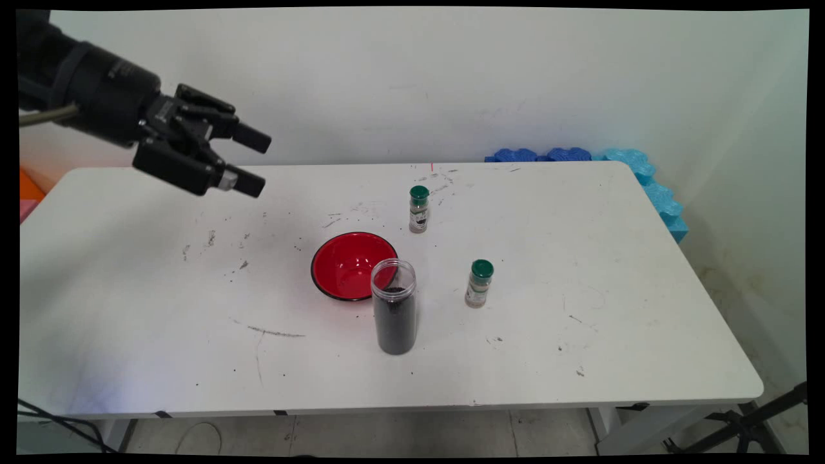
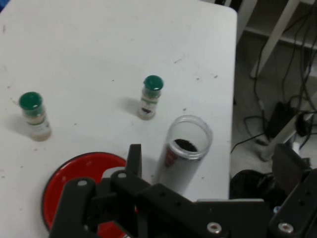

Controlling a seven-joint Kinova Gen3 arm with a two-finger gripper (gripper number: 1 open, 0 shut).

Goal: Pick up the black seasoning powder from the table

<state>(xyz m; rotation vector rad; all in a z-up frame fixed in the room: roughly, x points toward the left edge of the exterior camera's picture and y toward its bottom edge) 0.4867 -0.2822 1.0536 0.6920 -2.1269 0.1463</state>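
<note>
My gripper (image 1: 258,161) hangs open above the table's far left part, holding nothing, its fingers pointing right towards the middle. Nearest to it stands a red bowl (image 1: 348,264), well to its right and lower. A clear lidless jar (image 1: 394,316) with dark contents stands against the bowl's near right rim. Two small green-capped spice bottles stand upright, one (image 1: 419,209) behind the bowl and one (image 1: 479,283) right of the jar. The hand view shows the bowl (image 2: 74,173), the jar (image 2: 185,148) and both bottles (image 2: 150,97) (image 2: 33,115) beyond a black finger (image 2: 133,156).
The white table (image 1: 580,348) carries dark specks and scuff marks. Blue foam pieces (image 1: 644,180) lie along its back right corner. Something orange (image 1: 29,187) shows at the left edge. Black stand legs (image 1: 747,425) and cables are on the floor by the near right corner.
</note>
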